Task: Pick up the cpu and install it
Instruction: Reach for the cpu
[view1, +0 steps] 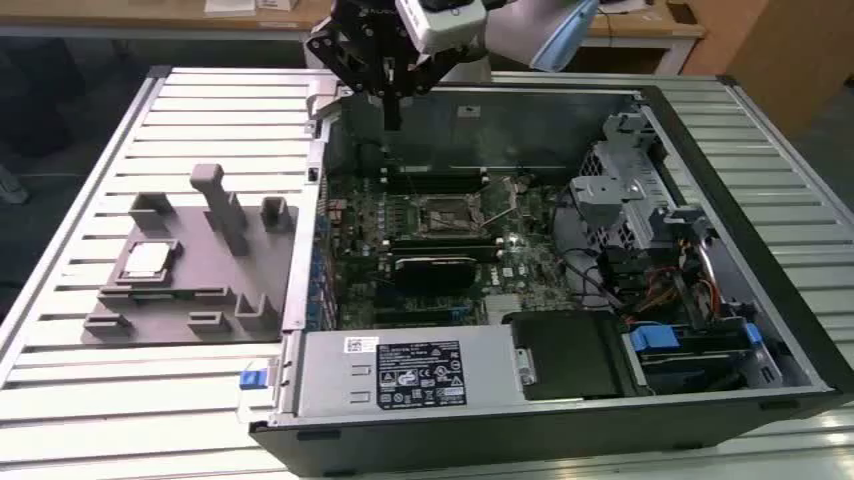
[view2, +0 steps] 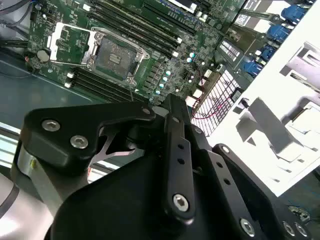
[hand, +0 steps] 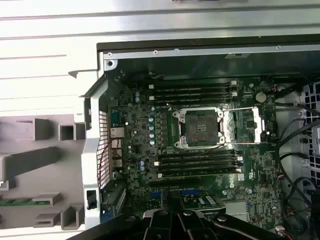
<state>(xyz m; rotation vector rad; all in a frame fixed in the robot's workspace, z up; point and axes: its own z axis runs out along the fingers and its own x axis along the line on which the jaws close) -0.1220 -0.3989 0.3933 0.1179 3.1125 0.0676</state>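
The cpu (view1: 147, 260) is seen lying flat, metal top up, in a shallow pocket of the grey tray (view1: 174, 310). The tray sits on the table (view1: 80, 420) at the exterior view's left, just outside the case (view1: 534, 440). The pocket probably serves to keep the chip square and at a known spot for a top-down pick. The cpu is untouched, so the pick is judged not yet done.

The gripper (view1: 391, 125) is held high over the far wall of the case, pointed straight down and well apart from the cpu, which lies nearer and further to the exterior view's left. Its fingers look pressed together into one narrow bar, and nothing is seen between them. The same closed look is given in both wrist views (view2: 172, 102) (hand: 175, 214).

The socket (view1: 445, 212) is found mid-board, between the memory slots. In the first wrist view the socket (hand: 200, 127) is seen bare, and its load plate (hand: 245, 125) is swung open to one side, so the seat is left free for the chip. The same is shown in the second wrist view for the socket (view2: 115, 55) and load plate (view2: 70, 42).

The power supply (view1: 400, 375) is fixed at the near edge of the case, clear of the socket.
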